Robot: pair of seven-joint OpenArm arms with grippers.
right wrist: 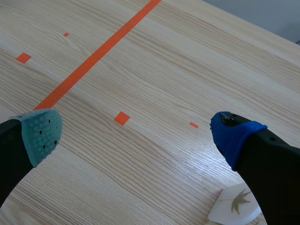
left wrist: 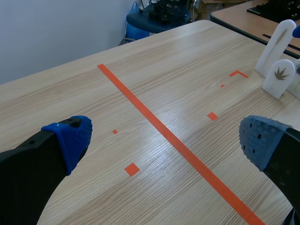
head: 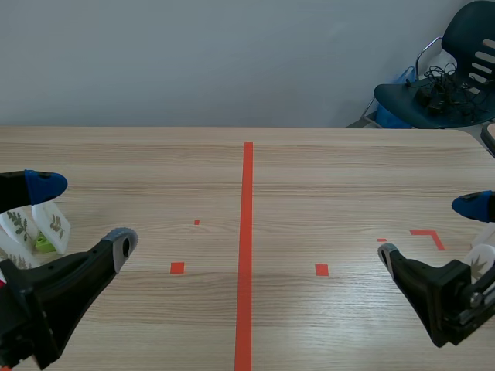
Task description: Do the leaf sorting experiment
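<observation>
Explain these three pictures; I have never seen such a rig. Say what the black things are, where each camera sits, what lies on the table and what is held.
The black shapes are two robot arms, each ending in a two-fingered gripper with soft dotted pads. The scene view looks out from between the arms: the left gripper comes in from one side and the right gripper from the other. The other two pictures come from a camera on each wrist, looking past that arm's own fingers. Both grippers are open and hold nothing. The orange-red lines and squares on the wooden table are tape marks, not objects. Small white cards with leaf pictures stand at each side: the left leaf cards and the right leaf cards. A dark chair stands beyond the table.
</observation>
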